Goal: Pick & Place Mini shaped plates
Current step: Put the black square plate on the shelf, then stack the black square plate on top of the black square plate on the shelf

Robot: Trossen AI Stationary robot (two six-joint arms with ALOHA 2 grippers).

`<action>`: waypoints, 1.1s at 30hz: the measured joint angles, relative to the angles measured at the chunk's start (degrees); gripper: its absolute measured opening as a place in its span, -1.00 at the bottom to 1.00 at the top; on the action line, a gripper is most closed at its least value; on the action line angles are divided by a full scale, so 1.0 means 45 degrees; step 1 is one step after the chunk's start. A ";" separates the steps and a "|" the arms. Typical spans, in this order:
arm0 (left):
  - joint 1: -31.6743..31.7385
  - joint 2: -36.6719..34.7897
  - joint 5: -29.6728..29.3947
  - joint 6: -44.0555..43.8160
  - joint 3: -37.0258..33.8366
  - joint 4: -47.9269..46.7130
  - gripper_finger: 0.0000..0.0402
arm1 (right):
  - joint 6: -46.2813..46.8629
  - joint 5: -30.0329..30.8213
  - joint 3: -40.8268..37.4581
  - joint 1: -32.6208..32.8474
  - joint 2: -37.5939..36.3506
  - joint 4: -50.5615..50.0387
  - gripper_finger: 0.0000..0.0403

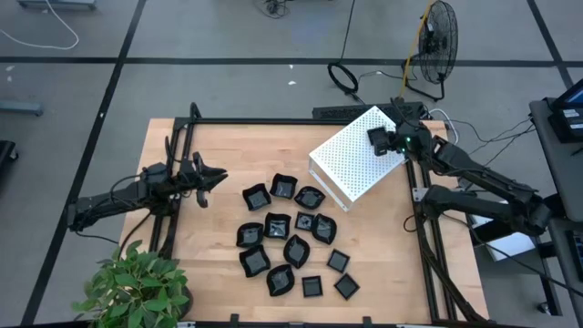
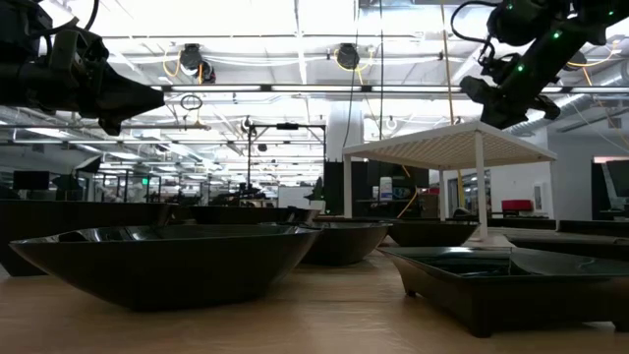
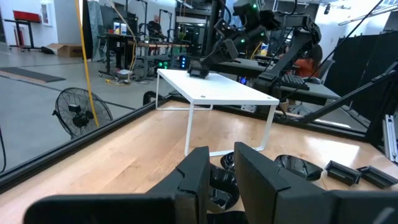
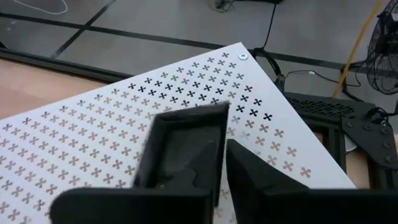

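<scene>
Right gripper (image 4: 221,165) over white box (image 1: 351,146), grasping square plate (image 4: 186,140) on box top. Release gently, lift straight. Left gripper (image 1: 208,179) beside plates (image 1: 291,241), nearly clenched, empty.

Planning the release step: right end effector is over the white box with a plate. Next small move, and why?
Probably open the right end effector wider and lift clear. A square plate sits between its fingers just above the box top, so it looks ready to be left there. The left end effector waits near the pile.

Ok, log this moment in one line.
right gripper: square plate over white box | left gripper: waiting, empty | other plates: on table
</scene>
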 joint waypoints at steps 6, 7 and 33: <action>0.0003 0.0000 0.0000 0.0000 -0.0001 0.0000 -0.62 | 0.0124 -0.0188 0.0000 0.0075 -0.0036 0.0453 -0.64; 0.0000 -0.0002 0.0000 0.0000 -0.0004 0.0000 -0.62 | -0.0060 -0.0485 -0.0005 0.0160 -0.0105 0.0714 -0.60; 0.0000 -0.0005 0.0000 0.0000 -0.0005 0.0000 -0.62 | -0.1930 0.0906 0.4321 1.5698 0.5629 0.4489 -0.01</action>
